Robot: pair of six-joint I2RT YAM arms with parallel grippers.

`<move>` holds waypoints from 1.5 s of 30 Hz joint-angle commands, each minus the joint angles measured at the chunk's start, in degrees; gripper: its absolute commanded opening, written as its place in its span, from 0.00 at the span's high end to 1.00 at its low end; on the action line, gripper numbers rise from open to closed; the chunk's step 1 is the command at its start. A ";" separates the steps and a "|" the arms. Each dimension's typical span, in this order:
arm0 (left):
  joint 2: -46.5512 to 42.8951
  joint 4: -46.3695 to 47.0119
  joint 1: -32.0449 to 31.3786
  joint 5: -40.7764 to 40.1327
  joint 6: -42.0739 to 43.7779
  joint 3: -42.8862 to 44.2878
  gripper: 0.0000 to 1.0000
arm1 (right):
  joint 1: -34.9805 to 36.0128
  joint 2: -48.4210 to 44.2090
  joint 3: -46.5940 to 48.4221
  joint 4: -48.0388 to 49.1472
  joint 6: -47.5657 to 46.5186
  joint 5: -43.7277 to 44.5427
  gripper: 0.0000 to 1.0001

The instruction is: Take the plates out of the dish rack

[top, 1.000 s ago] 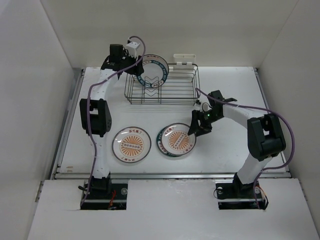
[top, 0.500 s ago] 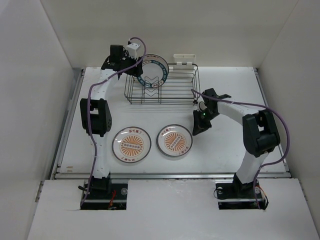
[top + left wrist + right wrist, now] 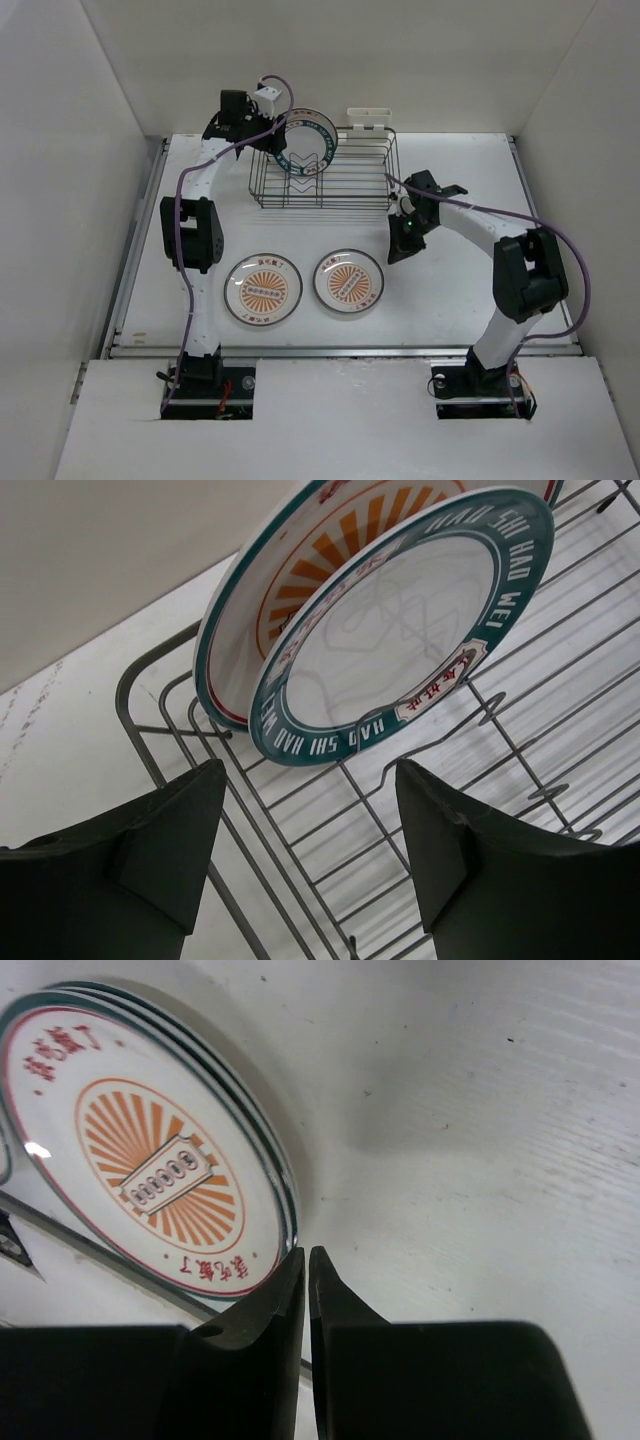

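The dark wire dish rack (image 3: pixel 345 185) stands at the back of the table. Two plates stand upright in its left end: a teal-rimmed plate (image 3: pixel 400 630) in front and an orange sunburst plate (image 3: pixel 285 590) behind it. My left gripper (image 3: pixel 310 850) hangs open just short of them, at the rack's left end (image 3: pixel 270 132), touching nothing. Two sunburst plates lie flat on the table, one on the left (image 3: pixel 263 288) and one on the right (image 3: pixel 349 280), stacked on another plate. My right gripper (image 3: pixel 397 255) is shut and empty, just right of the right-hand plate (image 3: pixel 150 1175).
A small white holder (image 3: pixel 368 118) clips to the rack's far side. White walls close in the table on the left, back and right. The right arm's purple cable (image 3: pixel 470 205) arches beside the rack's right end.
My right gripper let go of the right-hand plate's rim, shut, and drew back a little. That plate now lies flat. The left gripper has hardly moved.
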 commanded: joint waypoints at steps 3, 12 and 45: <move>1.20 8.05 -0.01 2.80 -0.62 2.67 0.34 | 0.35 -5.67 5.37 -0.98 0.97 2.79 0.88; 6.65 9.48 -0.01 9.83 -1.25 6.80 0.40 | 0.35 3.99 19.24 -6.24 -3.17 2.79 0.87; -2.32 5.69 -0.01 19.50 -0.71 6.80 1.00 | 0.35 -1.27 15.04 -5.28 -2.02 2.70 0.87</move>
